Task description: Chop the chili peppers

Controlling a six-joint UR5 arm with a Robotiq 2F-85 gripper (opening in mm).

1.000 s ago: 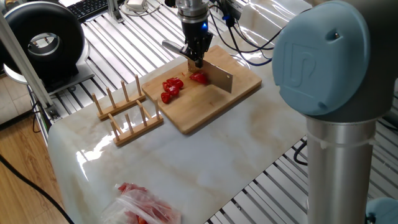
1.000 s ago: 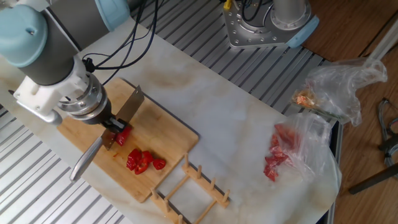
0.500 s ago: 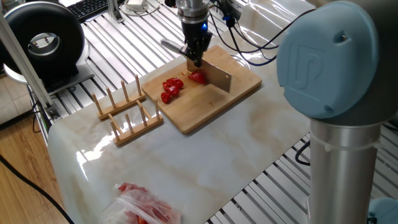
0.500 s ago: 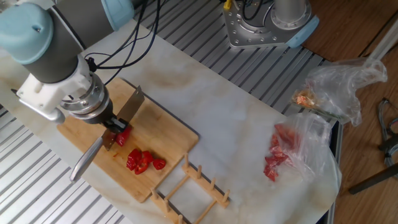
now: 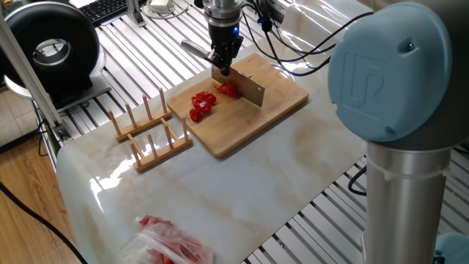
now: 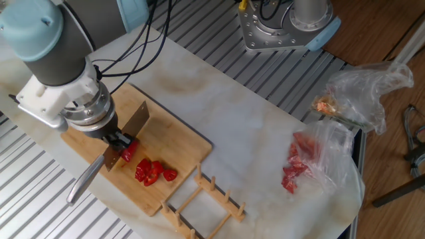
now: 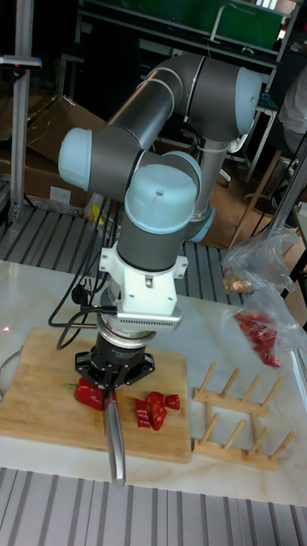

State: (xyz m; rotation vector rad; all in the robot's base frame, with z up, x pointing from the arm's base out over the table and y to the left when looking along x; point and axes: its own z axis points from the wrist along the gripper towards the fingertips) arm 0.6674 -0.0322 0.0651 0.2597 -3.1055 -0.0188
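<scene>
With the gripper (image 6: 118,142) clamped on the knife (image 5: 245,87) over the uncut chili pepper piece (image 5: 229,89), the blade is moving sideways along the cutting board (image 5: 278,103).

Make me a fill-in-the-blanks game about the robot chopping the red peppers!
1. The gripper holds a ____.
2. The chili peppers lie on a wooden cutting ____.
3. Beside the cutting board stands a wooden rack made of ____.
4. The clear plastic bag shows something ____ inside.

Missing words: knife; board; wood; red
</scene>
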